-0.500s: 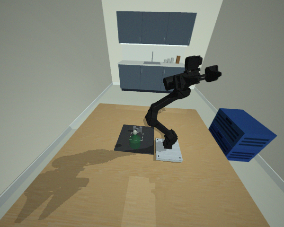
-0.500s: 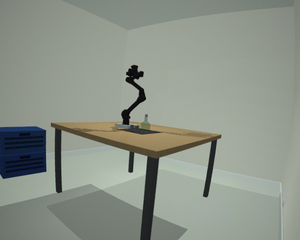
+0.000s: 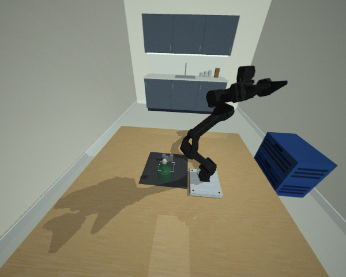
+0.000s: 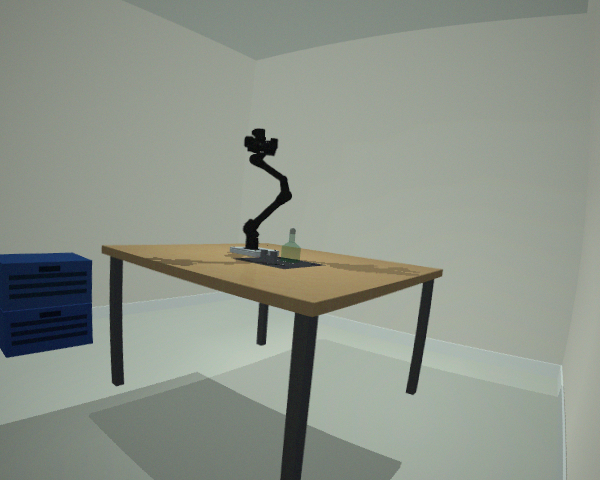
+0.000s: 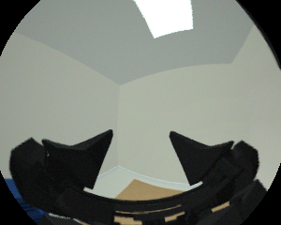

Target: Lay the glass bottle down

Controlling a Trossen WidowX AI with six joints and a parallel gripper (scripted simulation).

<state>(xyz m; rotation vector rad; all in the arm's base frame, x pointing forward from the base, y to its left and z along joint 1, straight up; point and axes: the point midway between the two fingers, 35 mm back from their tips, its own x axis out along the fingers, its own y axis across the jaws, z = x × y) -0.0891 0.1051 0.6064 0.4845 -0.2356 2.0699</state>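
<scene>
Gripper [image 3: 274, 85] [image 4: 260, 145] [image 5: 142, 134] wide open, holding nothing, high above the table [image 3: 226, 226] [image 4: 197, 268], green bottle [image 3: 164, 173] [image 4: 291, 251] standing upright on it

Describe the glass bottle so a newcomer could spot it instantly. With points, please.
On the wooden table [image 3: 173, 238] [image 4: 186, 263] lies a dark mat [image 3: 149, 175]. Standing upright on it is the bottle [image 3: 164, 173] [image 4: 291, 251]: green, round-bodied, with a narrow neck and ball-like top, unlike the low grey rest [image 3: 168, 156] [image 4: 268, 256] nearby.
</scene>
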